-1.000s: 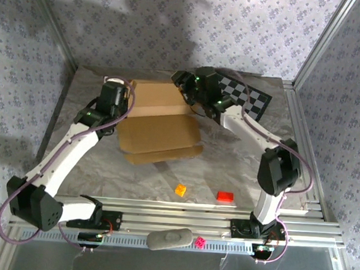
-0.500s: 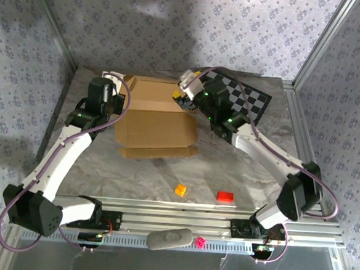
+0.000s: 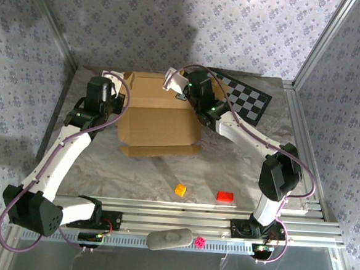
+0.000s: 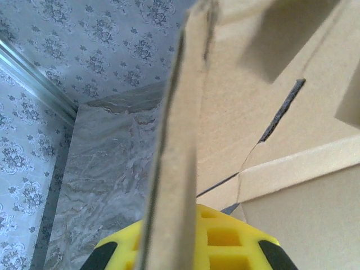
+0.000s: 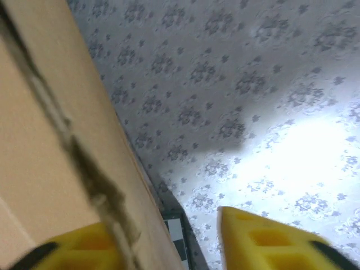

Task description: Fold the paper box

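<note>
The paper box [image 3: 159, 118] sits half raised at the far middle of the table [image 3: 239, 170]. Its broad brown panel faces up and a low flap lies flat along the near edge. Both of your grippers meet it at its upper walls.

Your left gripper [image 3: 118, 92] is at the box's left wall. From the left wrist, the thin corrugated edge of that wall [image 4: 174, 169] runs straight down between the two yellow fingers [image 4: 233, 244], one finger on each side. The jaws are pinched tight on the cardboard, so the left hand is holding the box by this wall. The box's inner face, with its creases and a dark slit, spreads away on the right side of those jaws.

Your right gripper [image 3: 173, 82] is at the far right corner of the box, reaching in from the side of the checkered board [image 3: 250, 100]. From the right wrist, a cardboard panel [image 5: 34, 140] slants down to the jaws and its ragged edge lies against the left-hand yellow finger [image 5: 79, 247]. The other finger [image 5: 264, 242] stands well apart from it, with patterned wall showing in the gap. These jaws are parted, with the panel's edge between them and nothing clamped.

Nearer to you than both grippers, well apart from the box, an orange block [image 3: 180, 189] and a red block [image 3: 225, 196] lie on the table's near half.
</note>
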